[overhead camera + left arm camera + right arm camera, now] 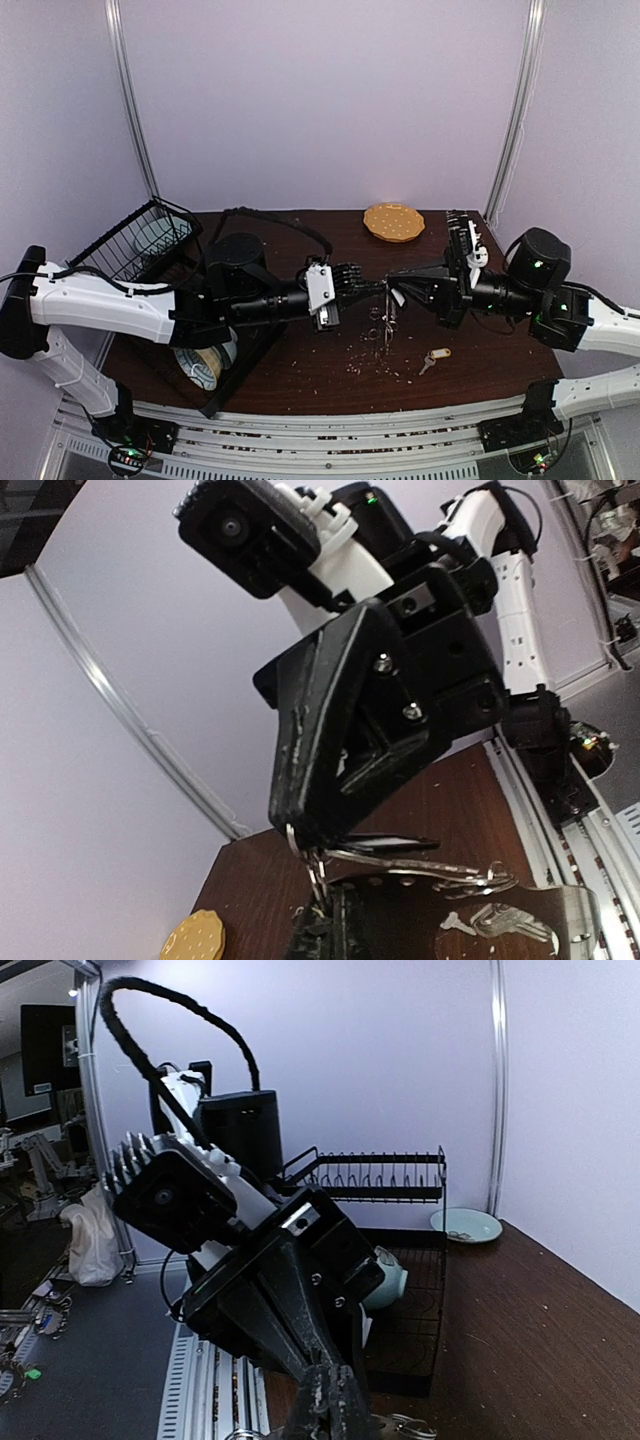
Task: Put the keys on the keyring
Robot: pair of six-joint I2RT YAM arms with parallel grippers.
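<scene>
My left gripper and right gripper meet tip to tip above the table's middle. The silver keyring hangs between and below them. In the left wrist view my own fingers pinch the keyring's loops. The right gripper's black fingers grip the same loops from the side, and the ring stretches right past a black-and-white tag. In the right wrist view my gripper is shut, facing the left gripper. The key with the yellow tag lies on the table, apart from both grippers.
A round yellow-tan dotted disc lies at the back centre. A black wire dish rack stands at the left, holding a pale bowl. A cup sits under the left arm. Small crumbs dot the table's front.
</scene>
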